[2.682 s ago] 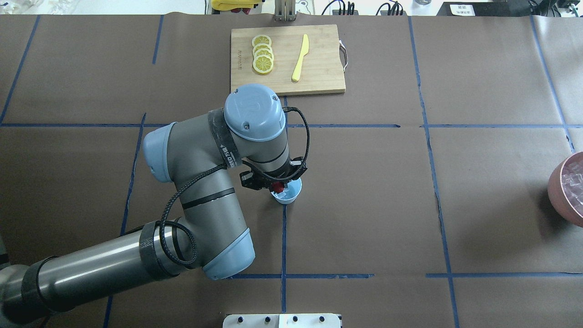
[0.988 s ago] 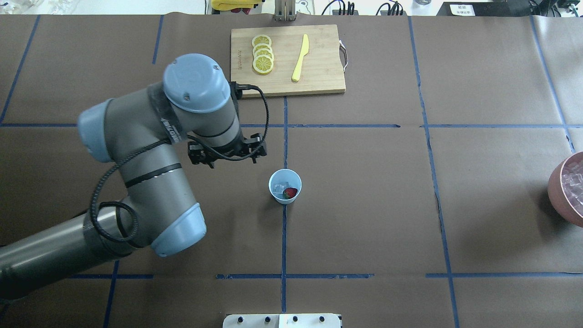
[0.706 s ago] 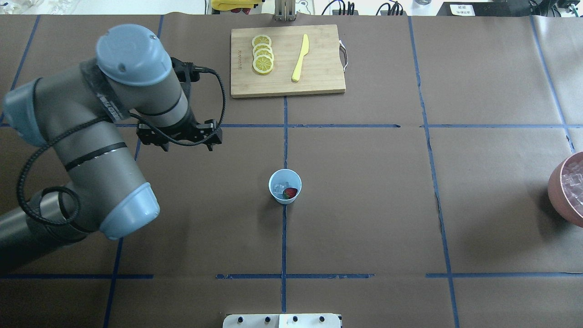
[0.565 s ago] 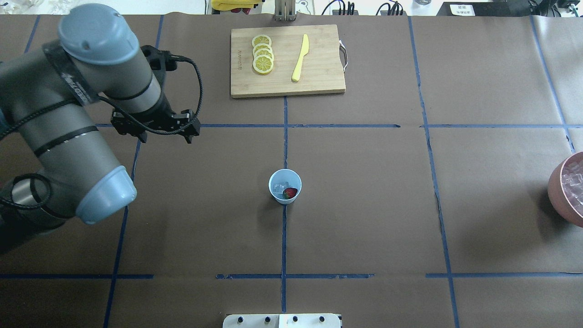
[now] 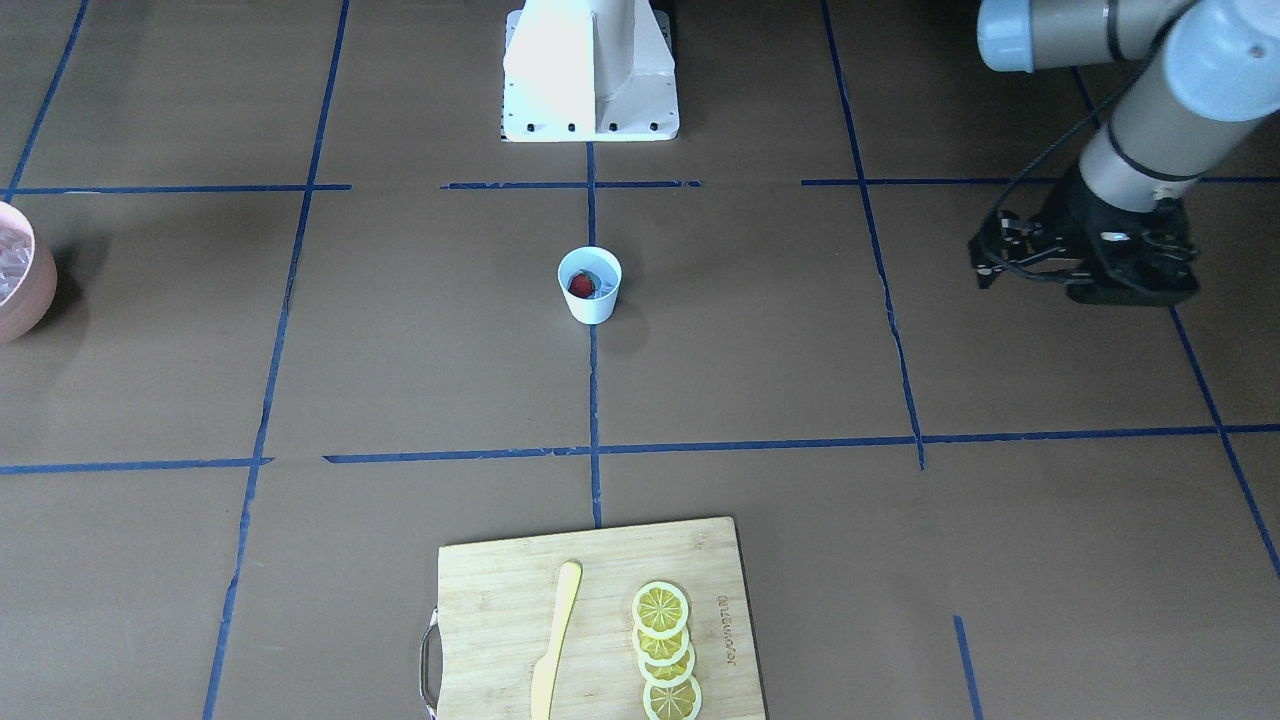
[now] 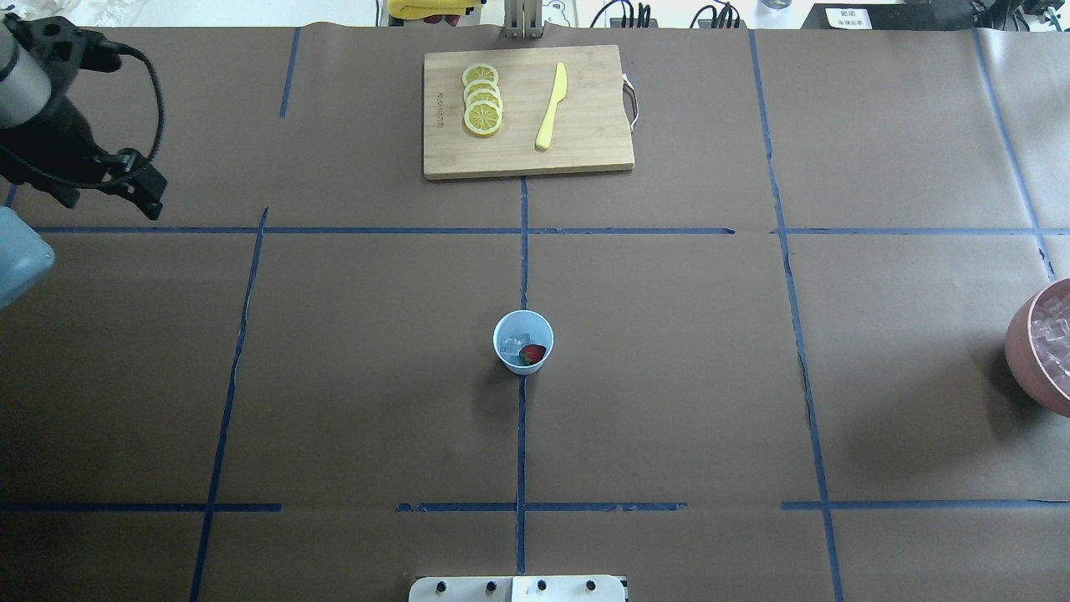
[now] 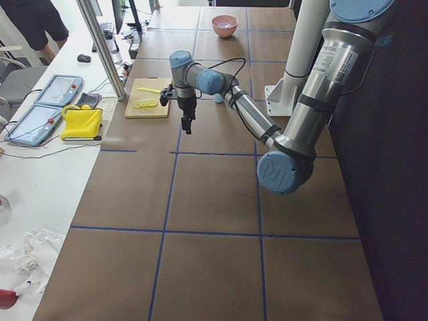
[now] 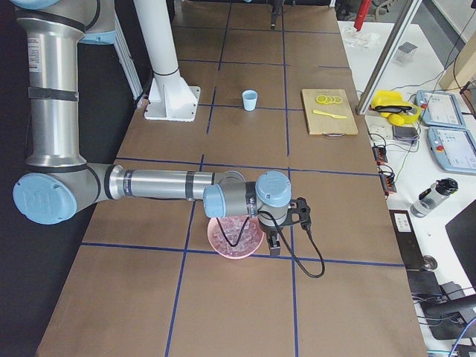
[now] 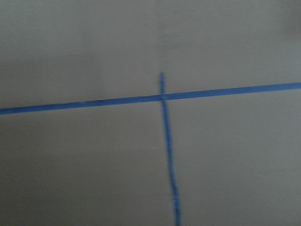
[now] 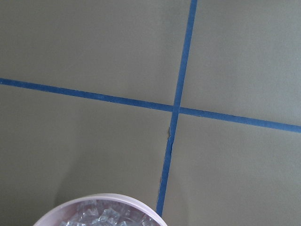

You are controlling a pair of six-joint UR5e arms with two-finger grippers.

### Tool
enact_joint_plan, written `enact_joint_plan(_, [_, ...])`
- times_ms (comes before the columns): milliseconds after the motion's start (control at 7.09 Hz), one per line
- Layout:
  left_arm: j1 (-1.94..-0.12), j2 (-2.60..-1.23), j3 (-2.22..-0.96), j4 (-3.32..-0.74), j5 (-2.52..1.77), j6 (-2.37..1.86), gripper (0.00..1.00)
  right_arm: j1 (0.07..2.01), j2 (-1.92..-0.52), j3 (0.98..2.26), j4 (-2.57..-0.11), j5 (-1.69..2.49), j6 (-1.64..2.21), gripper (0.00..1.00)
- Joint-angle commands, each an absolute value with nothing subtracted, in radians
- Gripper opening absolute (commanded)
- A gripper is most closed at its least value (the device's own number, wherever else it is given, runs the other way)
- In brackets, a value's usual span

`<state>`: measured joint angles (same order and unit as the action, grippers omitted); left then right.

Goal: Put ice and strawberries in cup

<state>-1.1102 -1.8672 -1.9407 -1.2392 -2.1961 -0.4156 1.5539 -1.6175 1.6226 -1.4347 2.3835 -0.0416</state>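
**Dropped the berry and pulled clear**

Has swung the left gripper (image 6: pixel 109 194) away from above the cup (image 5: pixel 592 303), out to 10 o'clock in the overhead view, well apart from it. Shows its fingers spread there, with nothing held. Holds the right gripper (image 8: pixel 274 239) raised, near the bowl (image 6: pixel 1024 351) at 3 o'clock. Cannot tell whether spread or pressed together.

Has left the berry (image 6: pixel 532 354) inside the cup, against the wall at about 5 o'clock. Has ice (image 6: pixel 513 344) touching it on the 10 o'clock side. Puts both ingredients in, so reads as finished, unless more of either is wanted.

Stands the cup upright at table centre, mouth up, long axis vertical. Seems to lay the berry on its side, long axis roughly 8 to 2 o'clock and green top toward 8. Too small to be sure.
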Motion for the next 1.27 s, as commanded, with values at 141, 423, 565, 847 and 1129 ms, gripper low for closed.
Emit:
enact_joint_plan(141, [-1.299,-1.683,-1.922,-1.249,-2.244,-0.105,1.0,1.554,-1.615,1.621,-1.434,2.384,-0.041,1.0])
enact_joint_plan(423, [-1.415,-1.617,-1.844,-1.262,-2.31,0.03,1.0,1.554,-1.615,1.621,-1.434,2.384,-0.041,1.0])
enact_joint_plan(565, [-1.443,-1.612,-1.788,-1.281,-2.322,0.041,1.0,1.554,-1.617,1.62,-1.434,2.384,-0.041,1.0])
enact_joint_plan(847, [-1.491,-1.556,-1.692,-1.462,-2.324,0.034,1.0,1.554,-1.617,1.62,-1.433,2.385,-0.041,1.0])
enact_joint_plan(1129, [-1.535,-1.557,-1.657,-1.48,-2.324,0.028,1.0,1.554,-1.617,1.621,-1.433,2.385,-0.043,1.0])
